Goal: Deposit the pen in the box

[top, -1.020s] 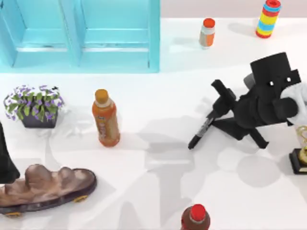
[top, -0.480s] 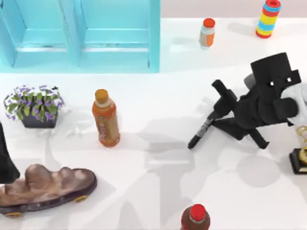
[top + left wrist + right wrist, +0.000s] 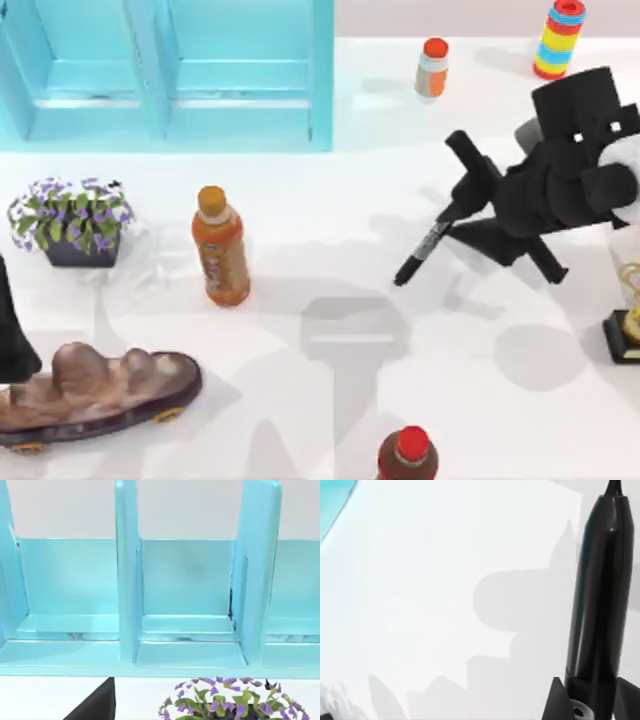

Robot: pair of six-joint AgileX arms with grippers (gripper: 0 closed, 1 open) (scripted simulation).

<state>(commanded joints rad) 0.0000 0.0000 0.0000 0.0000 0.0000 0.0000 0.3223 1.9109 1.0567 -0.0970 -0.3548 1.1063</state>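
The slim black pen hangs slanted over the table right of centre, tip pointing down and left. My right gripper is shut on its upper end. In the right wrist view the pen runs away from the fingers that pinch it, above the white tabletop. The box is a light blue open case with dividers at the far left; the left wrist view faces its compartments. My left arm stays parked at the left edge.
An orange bottle stands between pen and box. A potted purple plant and a brown rock ornament lie at the left. A small bottle, a striped cylinder, a red-capped bottle and a trophy ring the right side.
My right gripper has risen and drifted toward the far side with the pen; the pen's tip has come off the table and its shadow has shifted.
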